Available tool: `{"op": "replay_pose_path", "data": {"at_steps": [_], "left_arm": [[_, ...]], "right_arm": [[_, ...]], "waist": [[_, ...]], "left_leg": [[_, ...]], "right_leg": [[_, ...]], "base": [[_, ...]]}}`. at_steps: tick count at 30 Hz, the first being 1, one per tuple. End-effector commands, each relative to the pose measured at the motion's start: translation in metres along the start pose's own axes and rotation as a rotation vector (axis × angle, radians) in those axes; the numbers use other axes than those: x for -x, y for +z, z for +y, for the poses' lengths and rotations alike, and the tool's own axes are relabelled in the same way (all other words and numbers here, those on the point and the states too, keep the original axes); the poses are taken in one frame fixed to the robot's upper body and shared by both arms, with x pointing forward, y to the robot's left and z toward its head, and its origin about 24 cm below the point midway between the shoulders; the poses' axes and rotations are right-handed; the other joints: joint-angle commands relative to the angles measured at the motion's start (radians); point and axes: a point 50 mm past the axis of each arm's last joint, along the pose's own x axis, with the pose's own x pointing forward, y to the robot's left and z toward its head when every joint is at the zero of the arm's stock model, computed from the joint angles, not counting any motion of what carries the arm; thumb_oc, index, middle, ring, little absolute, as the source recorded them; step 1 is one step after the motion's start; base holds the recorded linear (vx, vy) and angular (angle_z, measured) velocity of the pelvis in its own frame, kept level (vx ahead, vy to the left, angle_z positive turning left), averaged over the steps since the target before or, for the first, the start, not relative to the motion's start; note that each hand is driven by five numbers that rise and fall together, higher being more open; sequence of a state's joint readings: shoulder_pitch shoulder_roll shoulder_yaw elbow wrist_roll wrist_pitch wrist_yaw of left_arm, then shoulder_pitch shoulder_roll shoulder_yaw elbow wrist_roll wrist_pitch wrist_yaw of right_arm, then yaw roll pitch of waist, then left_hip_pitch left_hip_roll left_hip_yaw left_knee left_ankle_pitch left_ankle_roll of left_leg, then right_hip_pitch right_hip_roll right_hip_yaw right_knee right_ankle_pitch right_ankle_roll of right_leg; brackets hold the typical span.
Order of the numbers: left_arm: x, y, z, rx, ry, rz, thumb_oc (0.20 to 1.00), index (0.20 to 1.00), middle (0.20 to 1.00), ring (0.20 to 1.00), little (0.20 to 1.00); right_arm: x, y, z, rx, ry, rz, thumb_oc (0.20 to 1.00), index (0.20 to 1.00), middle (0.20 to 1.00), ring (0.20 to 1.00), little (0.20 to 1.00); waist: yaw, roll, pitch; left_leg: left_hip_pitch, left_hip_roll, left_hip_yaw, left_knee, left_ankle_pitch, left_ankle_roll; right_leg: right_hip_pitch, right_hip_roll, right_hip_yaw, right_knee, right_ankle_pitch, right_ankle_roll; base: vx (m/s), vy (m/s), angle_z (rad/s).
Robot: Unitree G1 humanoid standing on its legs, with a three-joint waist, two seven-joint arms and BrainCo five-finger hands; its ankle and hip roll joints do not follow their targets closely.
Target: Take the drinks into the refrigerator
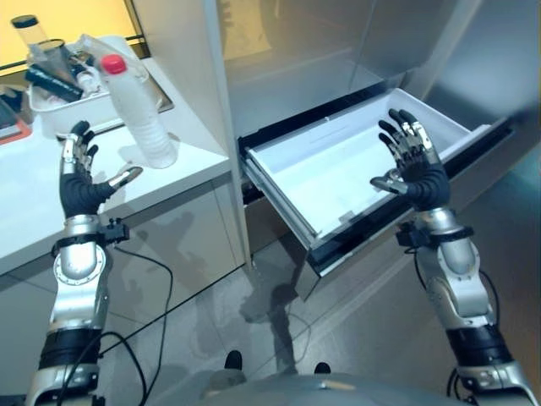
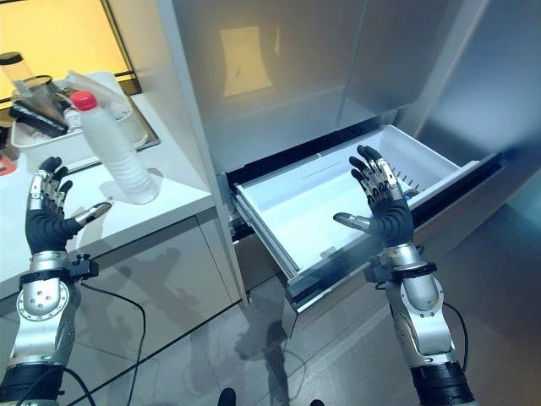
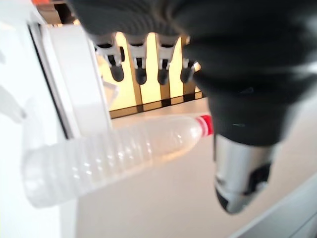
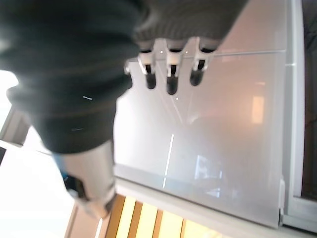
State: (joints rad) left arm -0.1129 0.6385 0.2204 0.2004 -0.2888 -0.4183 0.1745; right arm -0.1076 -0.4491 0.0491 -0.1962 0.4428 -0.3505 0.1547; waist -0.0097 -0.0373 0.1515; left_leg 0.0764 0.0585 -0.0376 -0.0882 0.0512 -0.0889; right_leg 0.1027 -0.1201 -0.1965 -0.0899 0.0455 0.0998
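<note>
Bottle [image 1: 142, 114] upright on desk [image 1: 182, 161], red cap, untouched. Left hand [image 1: 83, 179] beside it, fingers spread, empty. Right hand [image 1: 414, 162] released over open drawer [image 1: 292, 165].

A white worktop [image 1: 186, 161] fills the upper left of the frame. On it a clear bottle [image 1: 142, 114] with a red cap stands upright; just behind it sits a white tray [image 1: 51, 106] of cluttered items.
</note>
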Motion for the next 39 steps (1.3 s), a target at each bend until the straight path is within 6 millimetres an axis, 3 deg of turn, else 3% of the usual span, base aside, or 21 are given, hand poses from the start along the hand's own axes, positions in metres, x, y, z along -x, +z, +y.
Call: {"op": "replay_pose_path", "data": {"at_steps": [1, 8, 20, 25, 30, 39], "left_arm": [[-0.030, 0.016, 0.017, -0.036, 0.081, -0.086, 1.000, 1.000, 1.000, 1.000, 1.000], [-0.033, 0.003, 0.023, -0.041, 0.110, -0.017, 1.000, 1.000, 1.000, 1.000, 1.000], [0.012, -0.033, 0.021, 0.022, 0.158, 0.142, 1.000, 1.000, 1.000, 1.000, 1.000], [0.018, -0.036, 0.021, 0.021, 0.155, 0.159, 1.000, 1.000, 1.000, 1.000, 1.000], [0.012, -0.031, 0.022, -0.007, 0.147, 0.135, 1.000, 1.000, 1.000, 1.000, 1.000], [-0.016, -0.006, 0.019, -0.047, 0.122, 0.021, 1.000, 1.000, 1.000, 1.000, 1.000]], "right_arm": [[-0.018, 0.033, 0.002, 0.007, 0.084, -0.168, 1.000, 1.000, 1.000, 1.000, 1.000], [-0.017, 0.051, 0.005, 0.013, 0.159, -0.222, 1.000, 1.000, 1.000, 1.000, 1.000], [-0.015, 0.067, 0.003, 0.014, 0.188, -0.286, 1.000, 1.000, 1.000, 1.000, 1.000], [-0.014, 0.069, 0.004, 0.011, 0.200, -0.295, 1.000, 1.000, 1.000, 1.000, 1.000], [-0.013, 0.069, 0.007, -0.002, 0.215, -0.296, 1.000, 1.000, 1.000, 1.000, 1.000], [-0.009, 0.064, 0.008, -0.014, 0.218, -0.267, 1.000, 1.000, 1.000, 1.000, 1.000]], "waist": [[-0.018, 0.011, -0.018], [-0.041, 0.002, -0.005], [-0.047, -0.026, 0.042], [-0.043, -0.035, 0.055], [-0.044, -0.042, 0.057], [-0.058, -0.044, 0.044]], "left_leg": [[0.028, -0.078, 0.018, 0.096, -0.165, 0.116], [0.006, -0.075, 0.049, 0.134, -0.186, 0.119], [-0.063, -0.081, 0.088, 0.257, -0.242, 0.125], [-0.095, -0.082, 0.093, 0.309, -0.265, 0.130], [-0.109, -0.082, 0.100, 0.336, -0.282, 0.135], [-0.091, -0.079, 0.115, 0.342, -0.302, 0.136]], "right_leg": [[-0.029, 0.039, 0.011, 0.143, -0.130, -0.024], [-0.065, 0.048, 0.053, 0.166, -0.133, -0.025], [-0.124, 0.055, 0.109, 0.215, -0.137, -0.027], [-0.150, 0.056, 0.124, 0.242, -0.140, -0.028], [-0.168, 0.059, 0.136, 0.265, -0.146, -0.027], [-0.161, 0.069, 0.155, 0.269, -0.159, -0.030]], "base": [[0.01, 0.024, -0.38], [0.00, 0.009, -0.17], [-0.01, 0.009, -0.17], [-0.02, 0.017, -0.05], [0.00, 0.008, -0.02], [0.03, 0.005, -0.06]]}}
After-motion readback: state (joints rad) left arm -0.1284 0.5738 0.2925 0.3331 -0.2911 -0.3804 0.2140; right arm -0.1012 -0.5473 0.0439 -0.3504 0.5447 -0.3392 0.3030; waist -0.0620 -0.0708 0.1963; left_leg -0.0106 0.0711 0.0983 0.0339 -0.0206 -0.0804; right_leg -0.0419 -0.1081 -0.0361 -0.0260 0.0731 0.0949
